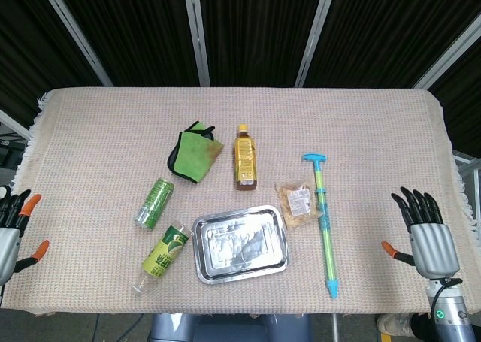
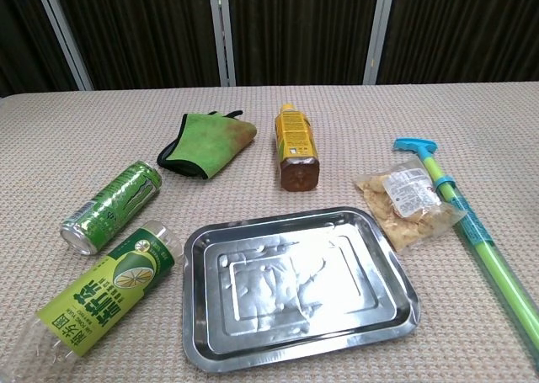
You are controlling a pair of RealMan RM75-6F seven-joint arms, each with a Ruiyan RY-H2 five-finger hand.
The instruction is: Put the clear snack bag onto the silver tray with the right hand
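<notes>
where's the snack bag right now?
In the head view, the snack bag lies flat on the table, right of centre, between the silver tray and the green-and-blue pump toy, touching the toy and just off the tray's far right corner.

Bright even overhead light, sharp focus, glare on the silver tray (image 2: 383, 252).

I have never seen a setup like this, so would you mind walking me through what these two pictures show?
This is a two-armed robot at a table covered with a beige woven cloth. One picture looks down from its head, the other comes from its chest, lower and closer. The left robot hand and right robot hand rest open at the table's sides, holding nothing. On the cloth lie a shiny silver metal tray, a clear plastic snack bag beside it, a long green and blue pump toy, an amber drink bottle, a green drink can, a clear bottle with a lime label and a green folded cloth.
</notes>
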